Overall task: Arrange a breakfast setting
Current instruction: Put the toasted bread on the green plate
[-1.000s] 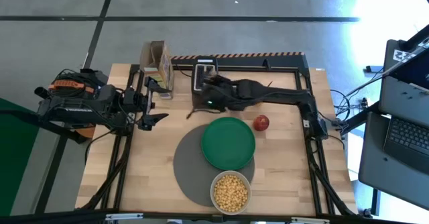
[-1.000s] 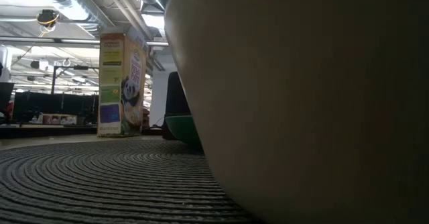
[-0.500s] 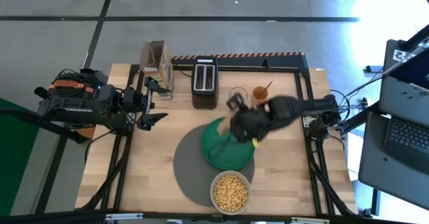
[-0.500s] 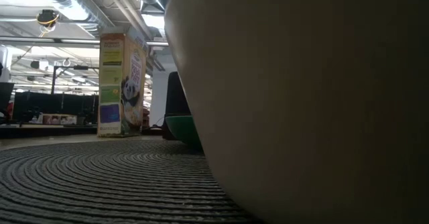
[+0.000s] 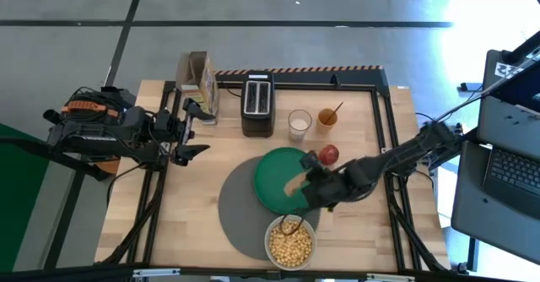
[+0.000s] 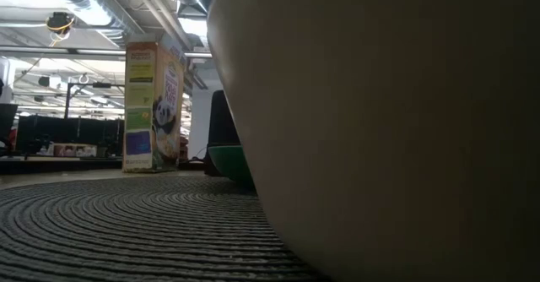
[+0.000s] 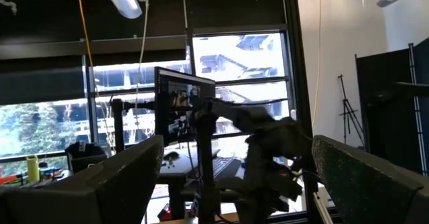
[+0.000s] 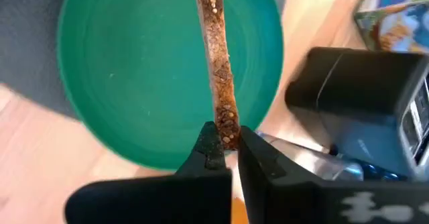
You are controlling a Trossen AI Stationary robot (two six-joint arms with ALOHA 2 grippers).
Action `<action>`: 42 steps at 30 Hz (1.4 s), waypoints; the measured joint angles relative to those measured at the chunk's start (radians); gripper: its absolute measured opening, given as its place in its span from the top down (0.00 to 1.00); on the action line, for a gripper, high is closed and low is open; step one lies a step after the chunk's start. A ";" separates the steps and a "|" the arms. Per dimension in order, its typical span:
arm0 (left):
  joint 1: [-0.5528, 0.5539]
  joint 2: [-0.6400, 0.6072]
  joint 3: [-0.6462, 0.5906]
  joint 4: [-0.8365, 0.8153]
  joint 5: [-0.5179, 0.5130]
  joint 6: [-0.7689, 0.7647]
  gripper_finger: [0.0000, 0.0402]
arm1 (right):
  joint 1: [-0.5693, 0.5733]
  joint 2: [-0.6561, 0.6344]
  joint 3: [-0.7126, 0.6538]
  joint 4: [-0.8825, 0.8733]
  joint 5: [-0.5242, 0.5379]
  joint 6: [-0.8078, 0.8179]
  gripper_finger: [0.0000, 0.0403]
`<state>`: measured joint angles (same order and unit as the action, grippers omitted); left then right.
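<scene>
My right gripper [image 5: 305,186] is over the near right part of the green plate [image 5: 283,174] and is shut on a brown toast slice [image 5: 294,183]. The right wrist view shows the slice edge-on [image 8: 216,56]. The plate lies on the round grey mat [image 5: 240,210]. The pale bowl of yellow cereal [image 5: 290,241] stands on the mat's near edge. A red apple [image 5: 329,154] lies on the table right of the plate. A thin spoon [image 5: 337,110] sticks out of the orange cup [image 5: 326,118]. My left gripper [image 5: 192,132] waits open at the table's left. My right gripper pinches one end of the toast slice's edge [image 8: 228,131] between its two fingers [image 8: 209,147]. The fingers come from the table's right, slanting down. The slice reaches out beyond the fingertips over the green plate [image 8: 134,83], lifted clear of it.
A black toaster [image 5: 257,103] stands at the far side, with a cereal box [image 5: 198,78] to its left and a glass of milk [image 5: 299,123] to its right. In the low view the bowl's wall [image 6: 380,130] fills the right side.
My right gripper has swung from the toaster toward the table's near edge and right, carrying the toast slice. It now holds the slice over the green plate. The glass and the orange cup, which the arm hid before, now show.
</scene>
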<state>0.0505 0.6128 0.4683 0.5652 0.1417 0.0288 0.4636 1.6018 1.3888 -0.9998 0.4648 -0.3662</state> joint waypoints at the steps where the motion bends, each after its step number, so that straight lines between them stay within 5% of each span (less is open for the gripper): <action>1: 0.000 0.000 0.000 0.001 0.000 0.000 0.06 | 0.000 -0.046 -0.070 0.086 -0.009 0.001 1.00; 6: 0.000 0.000 0.000 0.015 -0.001 0.000 0.06 | -0.023 -0.237 -0.415 0.542 -0.111 0.000 1.00; 13: 0.000 0.000 0.000 0.015 -0.003 0.004 0.06 | -0.061 -0.260 -0.672 0.789 -0.114 -0.011 1.00; 30: 0.000 0.001 0.000 0.016 -0.007 0.007 0.06 | -0.065 -0.122 -0.705 0.855 -0.087 -0.164 0.99; 42: 0.000 0.001 0.000 0.012 -0.010 0.007 0.06 | -0.065 -0.100 -0.679 0.788 -0.141 -0.166 0.90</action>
<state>0.0509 0.6140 0.4683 0.5770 0.1318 0.0360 0.3988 1.5021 0.7098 -0.2121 0.3242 -0.5320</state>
